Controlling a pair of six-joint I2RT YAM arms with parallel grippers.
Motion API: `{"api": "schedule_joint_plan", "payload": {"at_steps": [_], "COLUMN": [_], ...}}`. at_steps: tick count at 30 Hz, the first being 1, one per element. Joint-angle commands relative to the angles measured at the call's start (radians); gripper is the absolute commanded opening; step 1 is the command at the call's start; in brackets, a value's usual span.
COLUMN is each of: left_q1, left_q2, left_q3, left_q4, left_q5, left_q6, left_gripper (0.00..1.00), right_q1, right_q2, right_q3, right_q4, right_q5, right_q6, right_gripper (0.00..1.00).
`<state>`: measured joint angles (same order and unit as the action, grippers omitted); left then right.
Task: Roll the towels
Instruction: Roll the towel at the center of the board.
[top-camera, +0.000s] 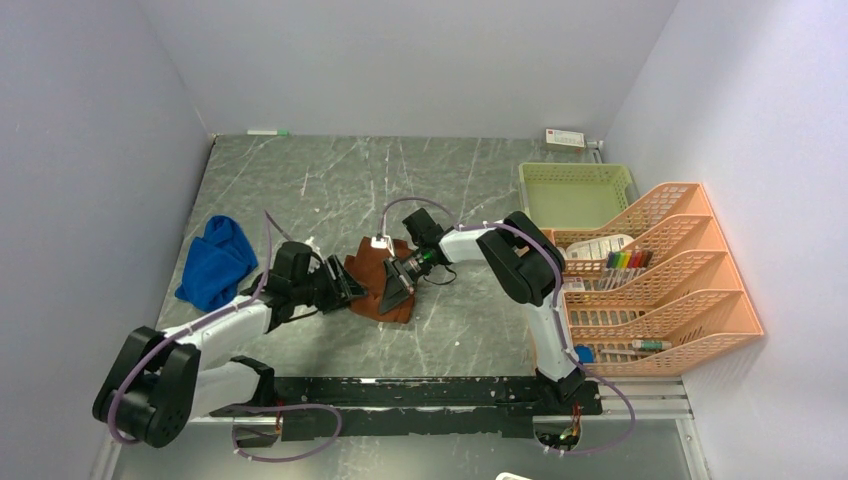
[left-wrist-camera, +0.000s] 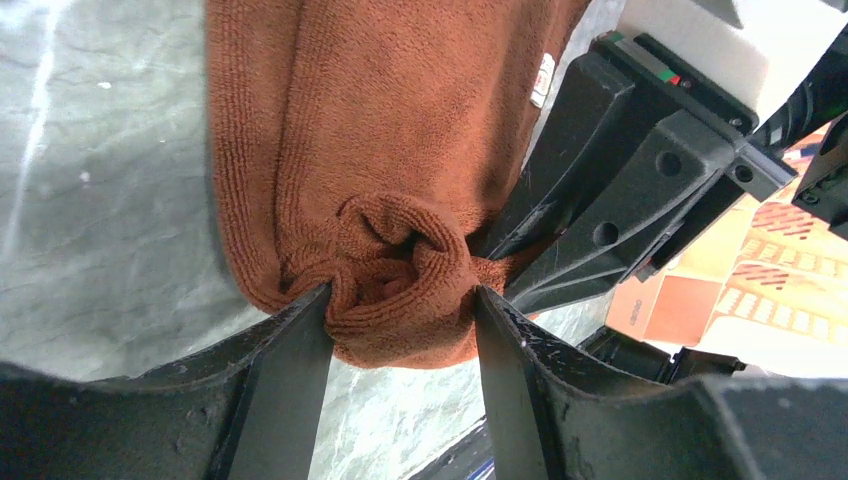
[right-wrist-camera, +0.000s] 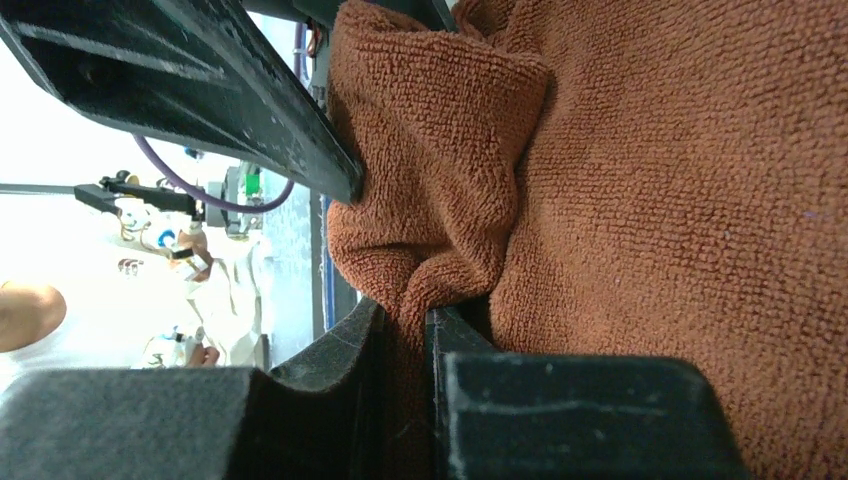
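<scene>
Holding the brown towel (left-wrist-camera: 420, 130) mid-table (top-camera: 330, 180) at two spots — why?

So a tight roll can be made, likely. Its bunched end is squeezed by the left gripper (left-wrist-camera: 400, 300); a fold is nipped by the nearly shut right gripper (right-wrist-camera: 405, 318). The blue towel (top-camera: 215, 262) is left aside.

Centre towel (top-camera: 366, 280) lies mid-table, just ahead of both arms. Left gripper (top-camera: 348, 290) is on its 9 o'clock edge and right gripper (top-camera: 396, 288) on its 3 o'clock side, each with cloth pinched between its fingers. Second towel (top-camera: 214, 262) sits well apart at 9 o'clock, near the left edge of the table (top-camera: 320, 180). File rack (top-camera: 670, 290) stands along the right edge at 3 o'clock. The basket (top-camera: 575, 195) lies right behind it, at 2 o'clock. A small box (top-camera: 565, 138) rests on the far edge, at 1 o'clock.
</scene>
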<state>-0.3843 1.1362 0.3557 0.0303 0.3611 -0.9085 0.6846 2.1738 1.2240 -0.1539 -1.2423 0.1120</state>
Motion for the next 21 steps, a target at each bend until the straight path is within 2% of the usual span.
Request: {"api": "schedule_joint_plan", "payload": {"at_steps": [1,3,4,5,6,8,9,11,14,17,19,21], "left_q1": [-0.05,-0.063,-0.066,-0.066,-0.066,-0.065,-0.065,-0.064,-0.065,-0.065,-0.064,-0.063], "left_q2": [0.049,0.065,0.069,0.069,0.064,0.043,0.028,-0.004,-0.027,-0.008,0.012,0.038], "left_q3": [0.007,0.009,0.008,0.007,0.007,0.012,0.02,0.045,0.089,0.143,0.16,0.169], "left_q4": [0.094,0.102,0.102,0.096,0.081,0.027,-0.01,-0.117,-0.234,-0.313,-0.332,-0.331], "left_q5": [0.013,0.008,0.006,0.002,-0.008,-0.029,-0.051,-0.099,-0.156,-0.177,-0.176,-0.168], "left_q6": [0.015,0.019,0.02,0.019,0.017,0.016,0.022,0.04,0.054,0.064,0.067,0.067], "left_gripper": [0.63,0.56,0.46,0.25,0.1,0.07,0.07,0.07,0.07,0.07,0.07,0.07], "right_q1": [0.0,0.0,0.0,0.0,0.0,-0.006,-0.012,-0.026,0.016,0.192,0.286,0.348], "right_q2": [0.017,0.017,0.015,0.012,0.003,-0.037,-0.07,-0.165,-0.347,-0.514,-0.575,-0.621], "right_q3": [0.023,0.028,0.03,0.033,0.037,0.051,0.048,0.036,0.01,-0.091,-0.166,-0.229], "right_q4": [-0.038,-0.048,-0.052,-0.063,-0.076,-0.113,-0.117,-0.112,-0.105,0.001,0.054,0.11], "right_q5": [0.002,0.004,0.009,0.016,0.031,0.109,0.172,0.363,0.773,1.167,1.315,1.376], "right_q6": [-0.015,-0.018,-0.019,-0.023,-0.029,-0.068,-0.079,-0.09,-0.181,-0.4,-0.526,-0.599], "right_gripper": [0.1,0.1,0.1,0.13,0.2,0.42,0.46,0.51,0.61,0.76,0.77,0.77]}}
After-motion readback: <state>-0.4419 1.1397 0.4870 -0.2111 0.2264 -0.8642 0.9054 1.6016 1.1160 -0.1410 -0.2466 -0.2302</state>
